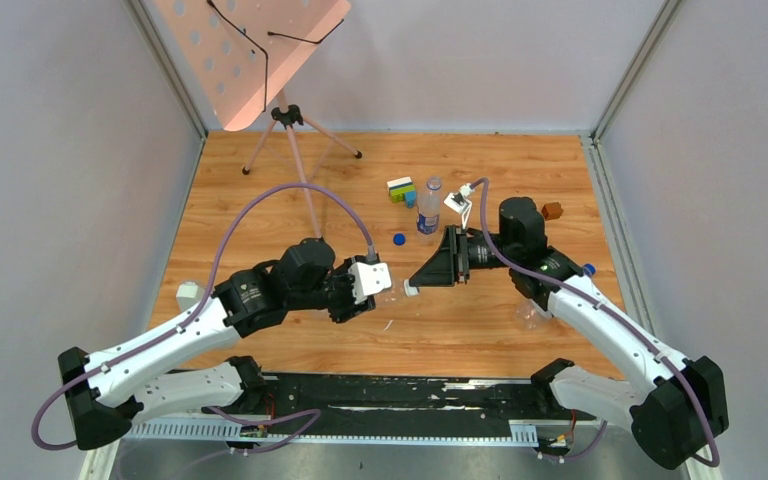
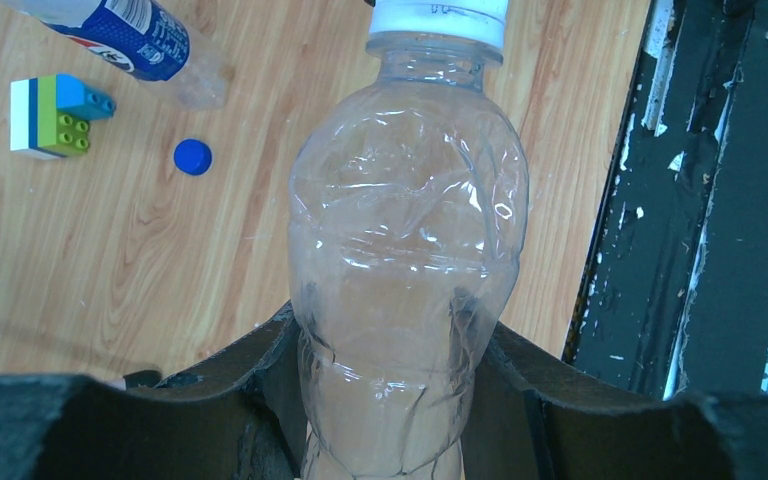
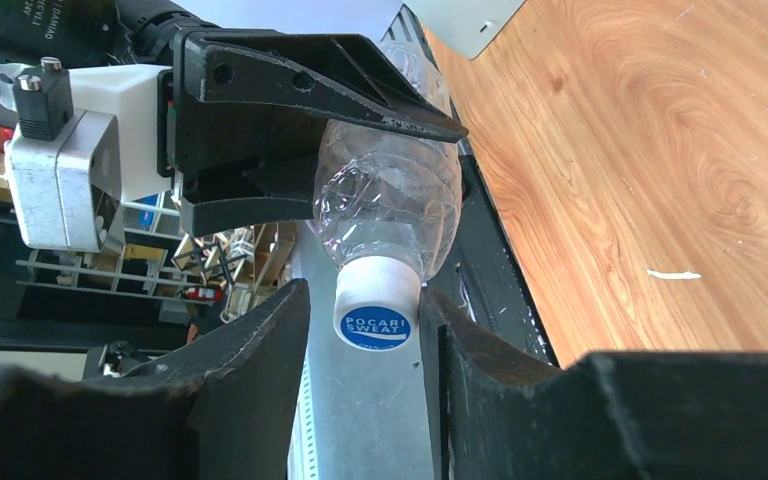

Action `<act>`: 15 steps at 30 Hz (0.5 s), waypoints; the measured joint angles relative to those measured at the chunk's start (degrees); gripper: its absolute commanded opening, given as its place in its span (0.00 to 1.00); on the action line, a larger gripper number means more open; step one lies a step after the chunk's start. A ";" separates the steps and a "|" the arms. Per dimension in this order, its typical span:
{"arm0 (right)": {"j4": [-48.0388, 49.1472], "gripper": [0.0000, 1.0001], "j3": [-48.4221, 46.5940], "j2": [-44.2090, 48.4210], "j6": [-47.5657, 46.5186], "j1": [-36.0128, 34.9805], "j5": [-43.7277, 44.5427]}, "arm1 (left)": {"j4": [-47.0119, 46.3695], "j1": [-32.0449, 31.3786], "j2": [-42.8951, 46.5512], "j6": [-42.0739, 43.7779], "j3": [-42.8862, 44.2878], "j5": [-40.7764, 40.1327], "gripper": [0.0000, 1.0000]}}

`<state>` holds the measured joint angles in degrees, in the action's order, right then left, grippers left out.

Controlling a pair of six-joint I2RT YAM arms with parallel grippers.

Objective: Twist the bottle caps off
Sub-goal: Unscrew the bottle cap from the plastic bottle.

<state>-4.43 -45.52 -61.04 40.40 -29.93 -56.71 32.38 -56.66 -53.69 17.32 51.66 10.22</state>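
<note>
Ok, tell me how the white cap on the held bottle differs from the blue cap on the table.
The white cap sits on the clear bottle; the blue cap lies loose on the table. The right fingers flank the white cap; nothing touches the blue cap. The white cap has printing on top; the blue cap looks plain. Both are small round caps.

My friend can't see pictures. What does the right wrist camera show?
A white cap with a blue label sits between the right pincer's two black fingers. It tops a clear bottle gripped by the left pincer, with the wooden table to the right.
</note>
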 measured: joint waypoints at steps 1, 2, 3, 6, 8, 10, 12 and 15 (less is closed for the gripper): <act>-0.02 0.39 0.00 -0.24 0.00 -0.17 -0.04 | 0.00 0.00 -0.11 0.00 0.00 0.00 0.00; -0.02 0.33 0.00 -0.48 -0.11 -0.42 -0.02 | 0.00 0.00 -0.13 0.00 0.00 0.00 0.00; -0.07 0.30 0.00 -0.66 -0.33 -0.50 -0.02 | 0.00 0.00 -0.15 0.00 0.00 0.04 0.00; -0.68 0.39 0.00 -0.90 -0.90 -0.52 0.04 | 0.07 0.00 -0.15 0.00 0.00 0.17 0.00; -0.92 0.45 0.00 -0.90 -1.22 -0.55 -0.02 | 0.09 0.00 -0.15 0.00 0.00 0.17 0.00; -1.46 0.51 0.00 -0.90 -1.84 -0.81 -0.07 | -0.02 0.00 -0.17 -0.02 0.00 0.11 0.00; -2.25 0.50 0.00 -0.90 -2.25 -0.94 -0.09 | -0.02 0.00 -0.15 -0.02 0.00 -0.04 0.00; -2.86 0.34 0.00 -0.90 -2.91 -1.09 -0.24 | -0.02 0.00 -0.15 -0.02 0.00 -0.20 0.00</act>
<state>-7.29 -45.52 -61.93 37.50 -31.03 -56.95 32.36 -56.66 -53.84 17.30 51.66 10.02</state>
